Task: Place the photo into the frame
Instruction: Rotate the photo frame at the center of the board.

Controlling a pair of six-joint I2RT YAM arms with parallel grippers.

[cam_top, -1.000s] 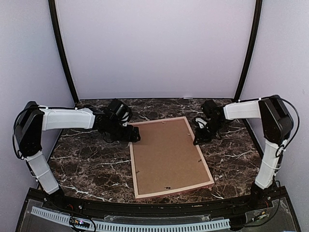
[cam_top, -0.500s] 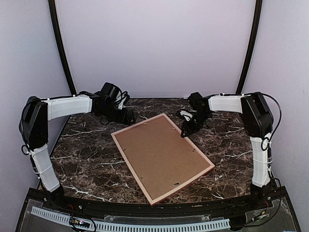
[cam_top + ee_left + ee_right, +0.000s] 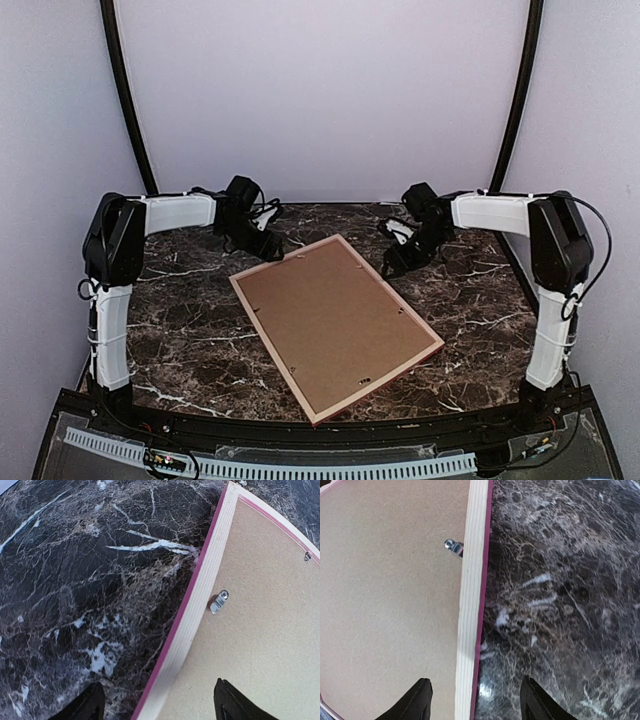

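Observation:
The frame (image 3: 385, 382) lies face down and askew on the marble table, its pale wood back and pink edge showing. A brown backing board (image 3: 335, 320) fills it. The photo is hidden. My left gripper (image 3: 268, 250) hovers open over the frame's far left edge. In the left wrist view the rim (image 3: 200, 595) runs between the spread fingers (image 3: 92, 705). My right gripper (image 3: 392, 265) is open at the far right edge. There the rim (image 3: 472, 580) passes between its fingers (image 3: 535, 700), which do not touch it.
Small metal tabs (image 3: 218, 601) (image 3: 452, 545) hold the backing board at the rim. Dark marble table (image 3: 180, 330) surrounds the frame. Black posts and pale walls stand close behind both arms.
The frame swung from nearly straight to diagonal, then stayed put. My right gripper opened and pulled slightly off the frame's edge. The left gripper moved toward the far side.

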